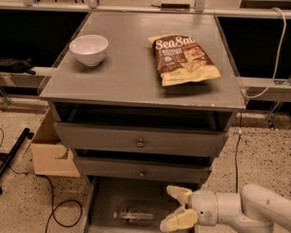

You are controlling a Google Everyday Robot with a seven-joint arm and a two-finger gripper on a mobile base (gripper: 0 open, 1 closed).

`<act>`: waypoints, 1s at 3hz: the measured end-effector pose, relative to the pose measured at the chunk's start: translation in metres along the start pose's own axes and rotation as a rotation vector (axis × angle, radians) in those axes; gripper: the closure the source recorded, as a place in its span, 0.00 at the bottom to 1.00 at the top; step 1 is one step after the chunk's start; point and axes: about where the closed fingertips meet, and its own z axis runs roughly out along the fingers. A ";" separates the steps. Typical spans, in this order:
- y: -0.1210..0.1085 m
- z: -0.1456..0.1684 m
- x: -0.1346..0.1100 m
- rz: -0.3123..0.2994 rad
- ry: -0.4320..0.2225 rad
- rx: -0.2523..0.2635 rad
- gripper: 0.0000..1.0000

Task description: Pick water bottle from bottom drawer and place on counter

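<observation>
While the open fingers (178,220) are hovering over the drawer (106,195) just beside the lying bottle (133,215), a glancing touch is risking rolling it away.

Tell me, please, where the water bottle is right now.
The water bottle lies on its side in the open bottom drawer, low in the camera view, with the gripper, jaws open, just right of it in the picture.

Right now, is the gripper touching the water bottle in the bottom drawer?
Apart. The camera view shows bare bottom drawer floor between the water bottle and the open gripper at its right.
</observation>
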 end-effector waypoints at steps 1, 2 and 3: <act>0.008 0.004 0.004 -0.028 -0.185 -0.136 0.00; 0.008 0.009 0.013 -0.013 -0.199 -0.161 0.00; 0.008 0.005 0.004 -0.095 -0.223 -0.167 0.00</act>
